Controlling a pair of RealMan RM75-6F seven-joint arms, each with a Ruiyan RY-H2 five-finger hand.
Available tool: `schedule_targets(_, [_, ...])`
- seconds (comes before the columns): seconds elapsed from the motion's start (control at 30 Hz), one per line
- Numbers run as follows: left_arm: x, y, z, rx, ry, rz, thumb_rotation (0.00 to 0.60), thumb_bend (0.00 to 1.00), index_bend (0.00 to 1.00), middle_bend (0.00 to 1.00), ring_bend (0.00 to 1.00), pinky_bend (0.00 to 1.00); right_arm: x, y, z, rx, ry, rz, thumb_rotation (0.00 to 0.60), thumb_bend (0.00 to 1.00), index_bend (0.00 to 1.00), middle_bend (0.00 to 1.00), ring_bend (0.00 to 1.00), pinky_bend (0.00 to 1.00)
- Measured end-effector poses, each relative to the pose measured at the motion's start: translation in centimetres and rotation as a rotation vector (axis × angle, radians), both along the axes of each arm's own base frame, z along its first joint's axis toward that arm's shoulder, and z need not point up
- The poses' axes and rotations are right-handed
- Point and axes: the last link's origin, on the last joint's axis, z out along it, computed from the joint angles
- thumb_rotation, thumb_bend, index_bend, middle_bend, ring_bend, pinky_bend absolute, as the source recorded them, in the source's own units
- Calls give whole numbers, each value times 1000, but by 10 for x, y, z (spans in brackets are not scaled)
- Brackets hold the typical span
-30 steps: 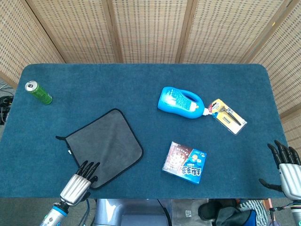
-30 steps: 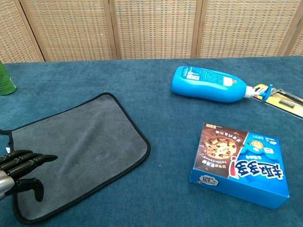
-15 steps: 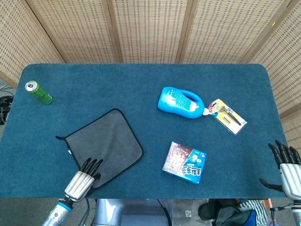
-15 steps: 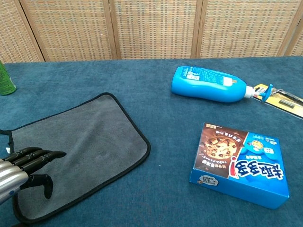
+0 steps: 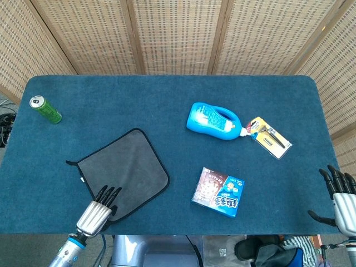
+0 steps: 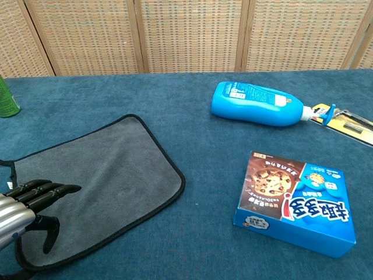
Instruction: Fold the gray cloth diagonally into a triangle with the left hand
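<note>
The gray cloth (image 5: pixel 127 169) (image 6: pixel 102 181) with black trim lies flat and unfolded on the blue table, left of centre. My left hand (image 5: pixel 99 207) (image 6: pixel 29 204) hovers over the cloth's near corner, fingers stretched forward and spread, thumb pointing down toward the fabric, holding nothing. Whether it touches the cloth I cannot tell. My right hand (image 5: pixel 340 196) sits at the table's near right corner with its fingers apart and nothing in it; the chest view does not show it.
A green can (image 5: pixel 45 109) (image 6: pixel 6 99) stands at the far left. A blue bottle (image 5: pixel 214 120) (image 6: pixel 259 104) lies on its side beside a carded tool pack (image 5: pixel 268 137) (image 6: pixel 349 121). A cookie box (image 5: pixel 218 191) (image 6: pixel 294 201) lies right of the cloth.
My left hand has edged a little to the right over the cloth's near corner and its thumb has dropped lower. The cloth and right hand have not moved.
</note>
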Motion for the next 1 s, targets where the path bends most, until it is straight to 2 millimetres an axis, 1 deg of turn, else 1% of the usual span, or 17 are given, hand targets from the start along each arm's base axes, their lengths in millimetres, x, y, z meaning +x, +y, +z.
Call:
schedule_targets(0.07, [0,1,0,2,5,-1,600,316,532,0,0,0,0,0,0,0,1,0,600,0,0,0,0,0])
schedule_targets(0.2, [-1,3,-1,2,7,1,600,424,549,0,0,0,0,0,0,4,2,-1,600,0,0,0,0,0])
schedule_targets(0.23, [0,3,-1,1,6,1,600,435,555,0,0,0,0,0,0,4,3,-1,600,0,0,0,0,0])
schedule_targets(0.47, [1,3,-2,-6,-7,-4,600,451,576,0,0,0,0,0,-1,5,4,-1,600,0,0,0,0,0])
schedule_targets(0.63, [2,5,1,8,-19,-9,600,452,580,0,0,0,0,0,0,5,2,-2,600,0,0,0,0,0])
schedule_targets(0.83, [4,18,7,37,-17,-18,600,452,581,0,0,0,0,1,-1,7,3,-1,600,0,0,0,0,0])
schedule_targets(1.0, [7,38,12,67,-16,-19,600,452,581,0,0,0,-1,0,-1,7,4,-5,600,0,0,0,0,0])
